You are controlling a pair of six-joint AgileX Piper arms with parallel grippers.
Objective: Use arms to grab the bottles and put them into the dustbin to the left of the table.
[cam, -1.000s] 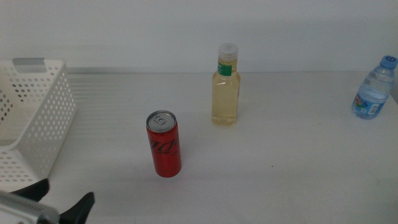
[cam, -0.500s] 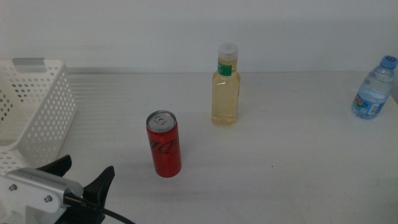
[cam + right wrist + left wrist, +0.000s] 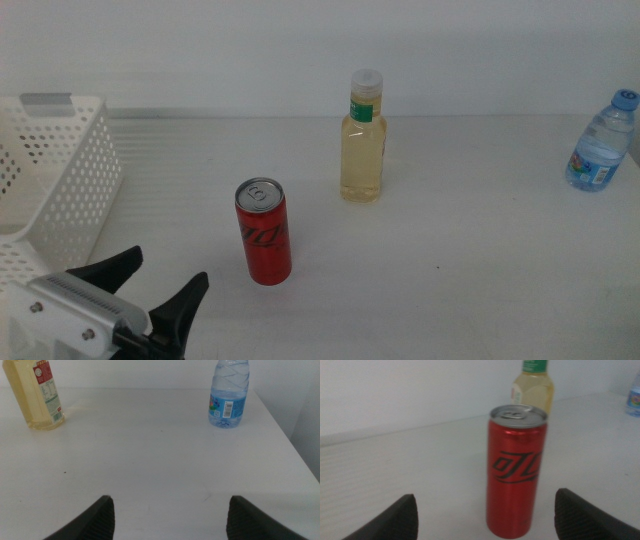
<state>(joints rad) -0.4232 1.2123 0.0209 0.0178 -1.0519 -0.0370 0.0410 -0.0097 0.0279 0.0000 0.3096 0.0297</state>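
Left claw [image 3: 150, 285] sat at the lower left of the middle view, jaws spread wide apart and holding nothing, its white mount box cut off by the bottom edge. Both dark jaws pointed toward the slim red can [image 3: 263, 231], which stood upright on the white desk [image 3: 450, 240] left of centre, near the claw but not touching it. In the left wrist view the can [image 3: 516, 470] stood right of centre between the two jaw tips, clear of both, silver top and pull tab visible.

White perforated dustbin [image 3: 55, 190] stood at the left edge of the middle view, just behind the left claw.

Clear bottle of pale yellow liquid [image 3: 363, 140], white cap and green neck band, stood upright at upper centre, behind and to the right of the can. Small blue-capped water bottle [image 3: 601, 145] stood upright at the far right edge, well apart from the other two.

Right claw [image 3: 170, 510] appeared only in its own wrist view, jaws apart and empty, above bare desk, with the yellow bottle [image 3: 37, 395] at upper left and the water bottle [image 3: 229, 395] at upper right.
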